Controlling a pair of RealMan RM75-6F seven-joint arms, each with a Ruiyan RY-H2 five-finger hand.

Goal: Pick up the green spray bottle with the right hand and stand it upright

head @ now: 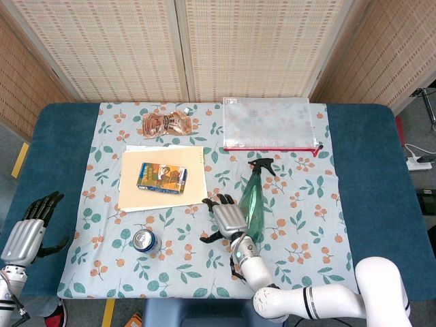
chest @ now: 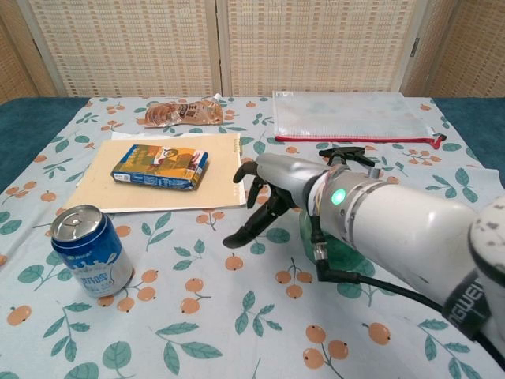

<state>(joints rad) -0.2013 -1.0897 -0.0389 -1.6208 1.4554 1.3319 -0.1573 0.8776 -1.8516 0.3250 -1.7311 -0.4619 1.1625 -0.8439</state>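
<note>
The green spray bottle (head: pixel 253 199) lies on its side on the flowered cloth, its black trigger head (head: pixel 263 165) pointing to the far side. My right hand (head: pixel 227 218) hovers close along the bottle's left flank, fingers spread and holding nothing; whether it touches the bottle I cannot tell. In the chest view the right hand (chest: pixel 267 192) and forearm cover most of the bottle (chest: pixel 344 258), leaving only its black head (chest: pixel 351 154) and a green strip showing. My left hand (head: pixel 30 231) hangs empty with fingers apart at the table's left edge.
A blue can (head: pixel 145 240) stands near the front left. A snack box (head: pixel 162 176) lies on a manila folder (head: pixel 194 187). A snack packet (head: pixel 167 125) and a clear zip pouch (head: pixel 269 124) lie along the far side.
</note>
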